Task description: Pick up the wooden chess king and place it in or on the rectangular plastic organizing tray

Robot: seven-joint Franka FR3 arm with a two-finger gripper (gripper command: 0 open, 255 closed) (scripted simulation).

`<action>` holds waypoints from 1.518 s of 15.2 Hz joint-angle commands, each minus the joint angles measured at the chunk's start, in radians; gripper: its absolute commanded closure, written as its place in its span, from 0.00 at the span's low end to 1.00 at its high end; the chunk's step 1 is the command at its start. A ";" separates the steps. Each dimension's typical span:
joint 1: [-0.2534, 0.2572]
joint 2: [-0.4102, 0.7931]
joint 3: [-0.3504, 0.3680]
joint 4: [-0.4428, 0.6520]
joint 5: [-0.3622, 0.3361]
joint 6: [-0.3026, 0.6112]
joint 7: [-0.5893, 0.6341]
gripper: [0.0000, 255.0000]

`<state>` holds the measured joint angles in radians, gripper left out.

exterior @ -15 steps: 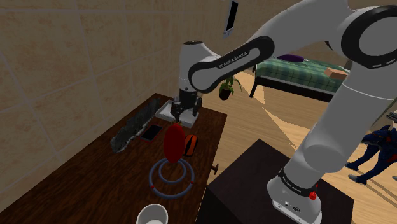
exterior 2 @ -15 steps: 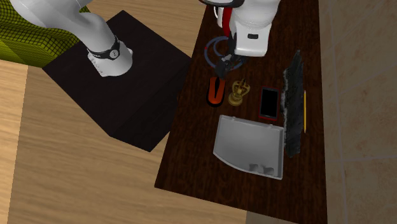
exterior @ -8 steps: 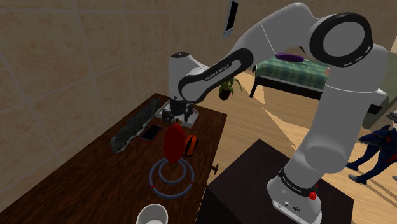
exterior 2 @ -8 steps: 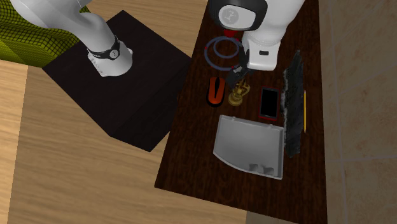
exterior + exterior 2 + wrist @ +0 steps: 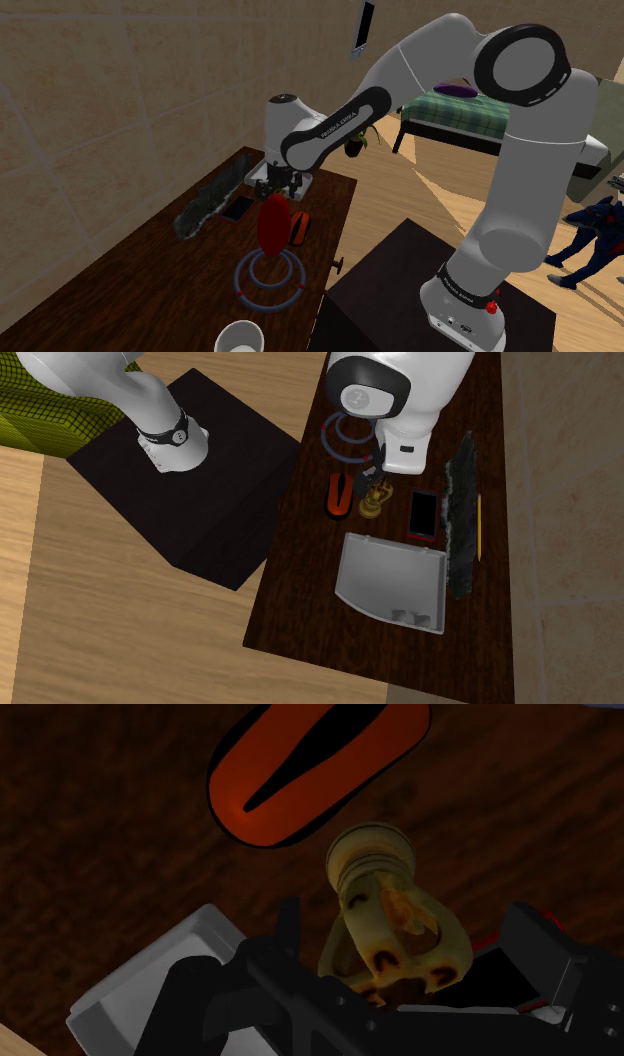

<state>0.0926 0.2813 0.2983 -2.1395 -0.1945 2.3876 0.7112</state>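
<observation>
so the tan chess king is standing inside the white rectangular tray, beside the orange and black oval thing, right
Not inside the tray. The tan chess king stands on the dark wooden table, outside the white rectangular tray, beside the orange and black oval thing. The second exterior view shows it.

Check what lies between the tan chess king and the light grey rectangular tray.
Nothing: in the second exterior view, a bare strip of dark wooden table separates the tan chess king from the light grey rectangular tray.
</observation>
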 commanded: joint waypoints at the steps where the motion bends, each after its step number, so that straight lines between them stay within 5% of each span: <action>1: 0.000 0.001 0.000 0.000 -0.001 0.001 0.001 0.00; 4: 0.000 0.001 0.000 0.000 -0.001 0.001 0.001 0.00; 5: 0.000 0.001 0.000 0.000 -0.001 0.001 0.001 1.00; 14: 0.000 0.001 0.000 0.000 -0.001 0.001 0.001 1.00; 23: -0.011 -0.081 0.016 0.027 0.046 -0.102 -0.035 1.00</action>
<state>0.0830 0.2096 0.3127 -2.1162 -0.1543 2.2981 0.6808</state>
